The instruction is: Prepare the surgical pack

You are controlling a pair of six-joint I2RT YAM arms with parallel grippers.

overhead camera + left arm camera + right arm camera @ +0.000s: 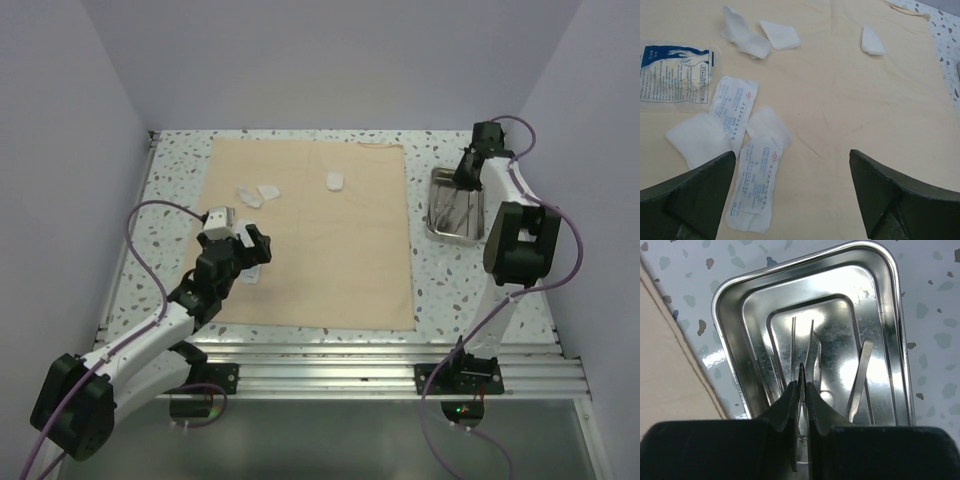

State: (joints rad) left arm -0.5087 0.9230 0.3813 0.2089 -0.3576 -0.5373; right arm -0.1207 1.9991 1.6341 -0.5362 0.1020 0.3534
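Steel-bright, the slim instrument (pixel 809 347) lies lengthwise in the tray (pixel 725 335), pinched by the right gripper (pixel 801 385); the left gripper (pixel 792 154) hangs spread over the gauze packets (pixel 735 112).

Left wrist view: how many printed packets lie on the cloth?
3. A large blue-printed packet at the left edge, an upper slim packet right of it, and a lower slim packet nearer the left gripper. Its fingers may hide more.

We are looking at a robotics lab cell: plain pale walls (pixel 340 60) box in a speckled (terrazzo-like) tabletop (pixel 175 175), and a left arm (pixel 140 345) and right arm (pixel 520 250) are bolted to aluminium rails (pixel 330 362).
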